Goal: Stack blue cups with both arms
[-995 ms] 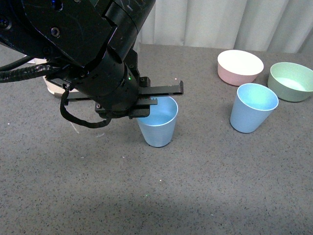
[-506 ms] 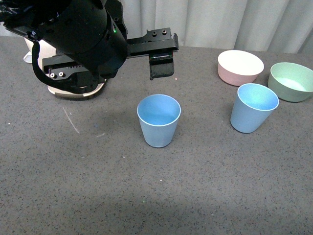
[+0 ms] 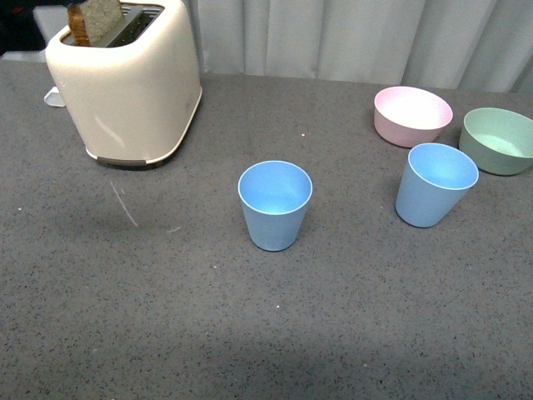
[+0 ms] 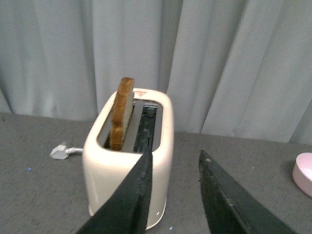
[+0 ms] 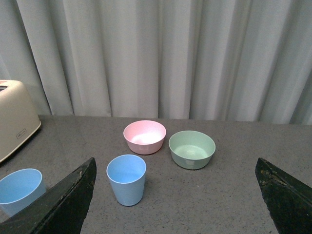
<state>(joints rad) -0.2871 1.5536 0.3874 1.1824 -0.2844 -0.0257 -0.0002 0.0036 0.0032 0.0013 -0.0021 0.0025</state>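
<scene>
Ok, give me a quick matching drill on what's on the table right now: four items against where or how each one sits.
1. toaster
2. pink bowl
3. green bowl
4. middle blue cup

A. upright, alone at mid-table
B. furthest right in the front view
C. bread slice standing in one slot
D. left of the green bowl, behind the other blue cup

Pairs: 1-C, 2-D, 3-B, 4-A.

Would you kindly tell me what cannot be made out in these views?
- Front view: the right arm is out of frame; the green bowl is cut by the right edge.
- Left wrist view: the toaster is partly behind the left pincer; the pink bowl is cut by the edge; no cups show.
- Right wrist view: one cup is partly hidden by the right pincer and the frame edge.
</scene>
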